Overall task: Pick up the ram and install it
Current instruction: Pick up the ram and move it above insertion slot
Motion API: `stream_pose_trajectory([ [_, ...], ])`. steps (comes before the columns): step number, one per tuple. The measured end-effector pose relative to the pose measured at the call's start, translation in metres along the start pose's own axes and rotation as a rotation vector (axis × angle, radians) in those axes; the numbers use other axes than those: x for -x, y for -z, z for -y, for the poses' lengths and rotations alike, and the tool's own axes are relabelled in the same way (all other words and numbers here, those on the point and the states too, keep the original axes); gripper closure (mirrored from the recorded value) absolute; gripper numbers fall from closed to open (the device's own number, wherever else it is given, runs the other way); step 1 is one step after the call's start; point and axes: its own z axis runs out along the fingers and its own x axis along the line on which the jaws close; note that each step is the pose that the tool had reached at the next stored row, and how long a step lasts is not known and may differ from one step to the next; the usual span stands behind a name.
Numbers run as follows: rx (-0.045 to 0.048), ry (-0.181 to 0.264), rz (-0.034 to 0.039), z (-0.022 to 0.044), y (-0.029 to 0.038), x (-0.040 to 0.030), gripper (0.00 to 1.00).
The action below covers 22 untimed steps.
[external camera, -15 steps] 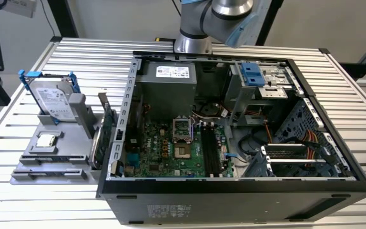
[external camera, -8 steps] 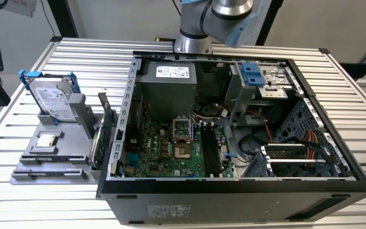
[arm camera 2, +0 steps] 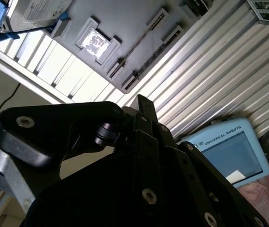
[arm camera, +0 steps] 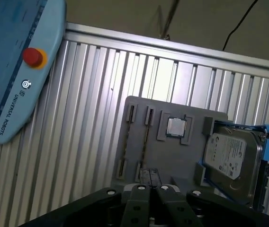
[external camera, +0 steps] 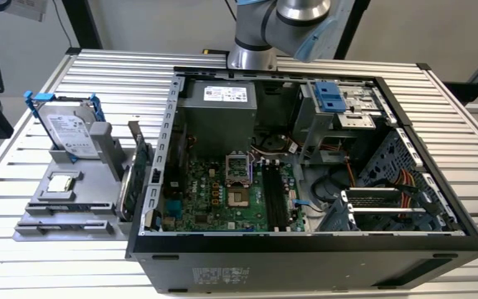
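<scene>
Arm [external camera: 293,22] high at the left edge, black gripper [arm camera: 149,174] closed with nothing in it
In the exterior view the arm shows as a silver-grey joint with a pale blue cap, set above a round silver segment. In the first wrist view the gripper's black linkage bars converge and its two fingertips [arm camera: 145,175] press together, empty. In the second wrist view the gripper [arm camera 2: 143,103] is seen side-on, its links spread wide across the lower part of the view

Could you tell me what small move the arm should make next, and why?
Probably lower the gripper toward the grey holder, centring over the ram, which stands edge-on in its slot; the gripper hangs above the holder, not touching it.
</scene>
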Motion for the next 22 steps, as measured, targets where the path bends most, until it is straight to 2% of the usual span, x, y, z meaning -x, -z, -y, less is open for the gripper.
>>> stream_pose_trajectory([
  [14,0.0005,0.047,-0.0021,-0.0001,0.0,0.0001,1.0],
  [22,0.0009,0.088,-0.004,-0.0002,0.0,0.0001,1.0],
])
